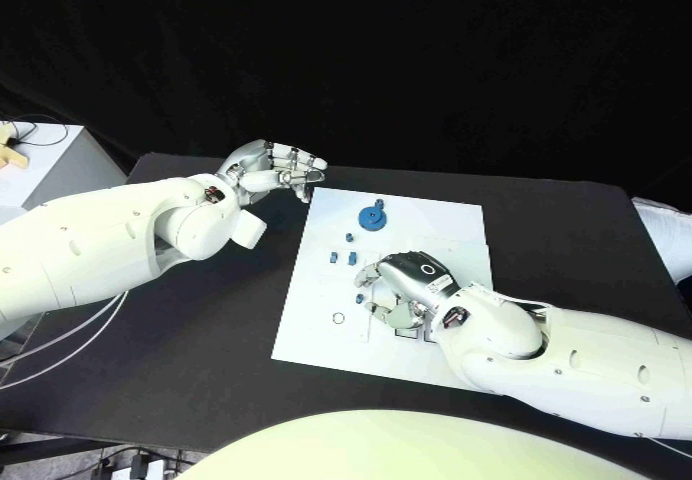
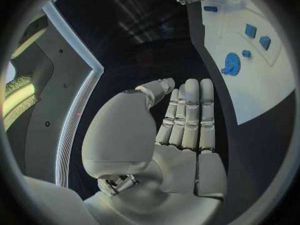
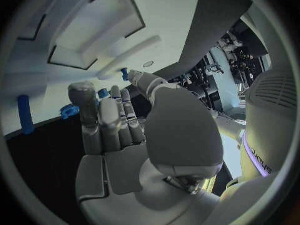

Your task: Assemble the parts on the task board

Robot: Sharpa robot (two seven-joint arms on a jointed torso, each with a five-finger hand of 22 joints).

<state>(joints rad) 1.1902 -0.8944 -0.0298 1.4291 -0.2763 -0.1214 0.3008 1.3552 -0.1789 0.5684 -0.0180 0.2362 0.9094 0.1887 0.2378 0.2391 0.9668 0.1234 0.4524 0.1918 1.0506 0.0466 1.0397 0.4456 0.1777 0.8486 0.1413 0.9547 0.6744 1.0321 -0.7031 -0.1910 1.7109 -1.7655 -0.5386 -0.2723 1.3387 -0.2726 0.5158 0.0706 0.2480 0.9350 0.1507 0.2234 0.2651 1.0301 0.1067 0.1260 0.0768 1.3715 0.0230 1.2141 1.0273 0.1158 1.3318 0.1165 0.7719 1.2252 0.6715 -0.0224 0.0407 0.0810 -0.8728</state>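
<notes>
The white task board (image 1: 320, 340) lies in the middle of the table. On it are a blue gear (image 1: 372, 217) and small blue parts (image 1: 348, 237) (image 1: 356, 258). My right hand (image 1: 405, 289) hovers low over the board's middle with its fingers apart and nothing held. One small blue part (image 1: 358, 298) lies just beside its fingertips; in the right wrist view this small part (image 3: 125, 74) sits at the thumb tip, and I cannot tell if they touch. My left hand (image 1: 274, 168) is raised off the board's far left corner, open and empty, its fingers (image 2: 190, 115) partly bent.
A small ring mark (image 1: 336, 319) shows on the board's near left area. A white box (image 1: 58, 160) stands at the table's far left. Cables run along the near left edge. Black table (image 1: 188, 330) surrounds the board.
</notes>
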